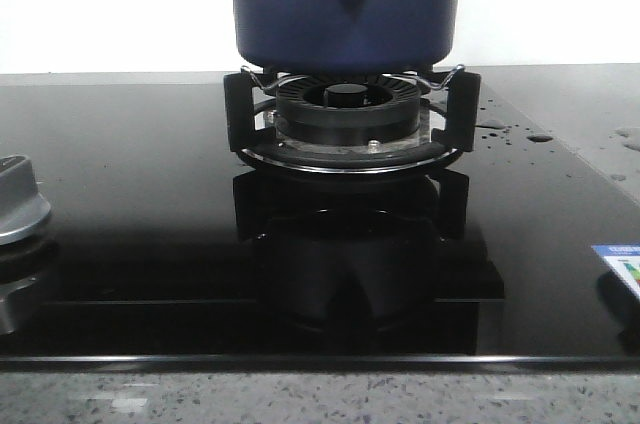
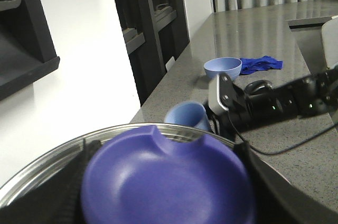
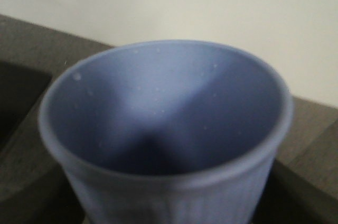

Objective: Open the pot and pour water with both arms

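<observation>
The dark navy-blue pot (image 1: pixel 345 4) stands on the burner at the top centre of the front view; its top is cut off and no gripper shows there. In the left wrist view my left gripper (image 2: pixel 166 195) is shut on the purple dish-shaped knob (image 2: pixel 169 176) of a glass lid with a steel rim (image 2: pixel 47 163); a dark finger (image 2: pixel 261 182) stands on each side of the knob. Beyond the lid, my right arm (image 2: pixel 253 105) holds a light blue cup (image 2: pixel 185 115). In the right wrist view my right gripper (image 3: pixel 166 205) is shut on that cup (image 3: pixel 163 129), whose inside looks empty apart from small drops.
A black ribbed burner ring (image 1: pixel 348 109) and pan support sit under the pot. A silver stove knob (image 1: pixel 20 204) is at the left, water drops (image 1: pixel 540 137) at the right. A blue bowl (image 2: pixel 222 67), a blue cloth (image 2: pixel 261 64) and dark shelves (image 2: pixel 153 23) lie beyond.
</observation>
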You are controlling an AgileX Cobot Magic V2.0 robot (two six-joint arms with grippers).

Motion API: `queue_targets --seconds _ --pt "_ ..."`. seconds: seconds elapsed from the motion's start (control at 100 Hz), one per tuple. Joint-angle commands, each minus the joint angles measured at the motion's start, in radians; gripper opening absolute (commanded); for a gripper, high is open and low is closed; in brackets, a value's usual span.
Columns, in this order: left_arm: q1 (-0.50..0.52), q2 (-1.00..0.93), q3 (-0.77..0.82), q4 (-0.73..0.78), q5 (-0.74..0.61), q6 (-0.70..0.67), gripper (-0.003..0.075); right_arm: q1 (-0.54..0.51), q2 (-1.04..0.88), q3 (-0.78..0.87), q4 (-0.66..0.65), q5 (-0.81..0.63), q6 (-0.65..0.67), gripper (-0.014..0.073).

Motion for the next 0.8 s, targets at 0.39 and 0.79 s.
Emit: queue_targets --seconds 0.39,0.79 --pt "-0.001 -0.03 -0.031 -0.1 -0.029 -0.009 0.0211 -0.115 0.083 0.127 0.069 -0.328 0.019 0.022" --pt "-0.001 -0.03 -0.031 -0.092 -0.027 -0.009 0.0211 -0.115 0.056 0.127 0.073 -0.412 0.019 0.0636"
